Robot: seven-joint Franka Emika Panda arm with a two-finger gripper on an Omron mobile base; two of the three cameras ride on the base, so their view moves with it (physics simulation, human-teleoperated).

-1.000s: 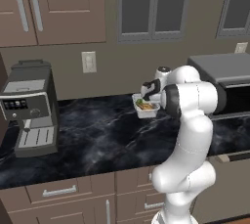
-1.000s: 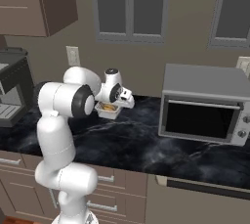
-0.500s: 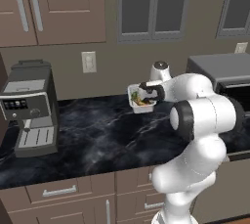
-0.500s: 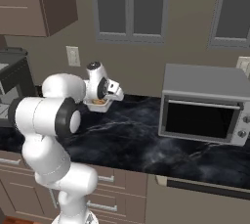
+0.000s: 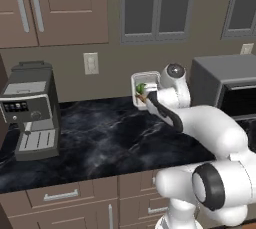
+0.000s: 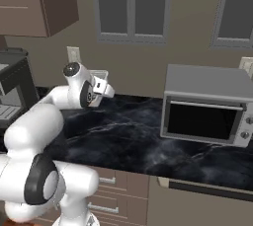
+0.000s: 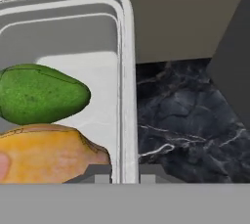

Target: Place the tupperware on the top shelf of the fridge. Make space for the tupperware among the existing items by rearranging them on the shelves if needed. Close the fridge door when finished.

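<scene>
So the arm's folded back on itself over the dark marble surface, wrist up near the wall. Its fingers are pinched on the tupperware rim, holding it tilted in the air above the surface. One green piece, one orange piece inside. On the surface: one coffee machine, one toaster oven. No readable writing.

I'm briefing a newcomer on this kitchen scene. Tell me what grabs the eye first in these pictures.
The white robot arm dominates, its tool pinching the rim of a shallow white rectangular tupperware with green and orange food, held above the black marble counter. A grey toaster oven with a dark door sits on the counter's right end. At the left end stands a grey and black coffee machine.
</scene>
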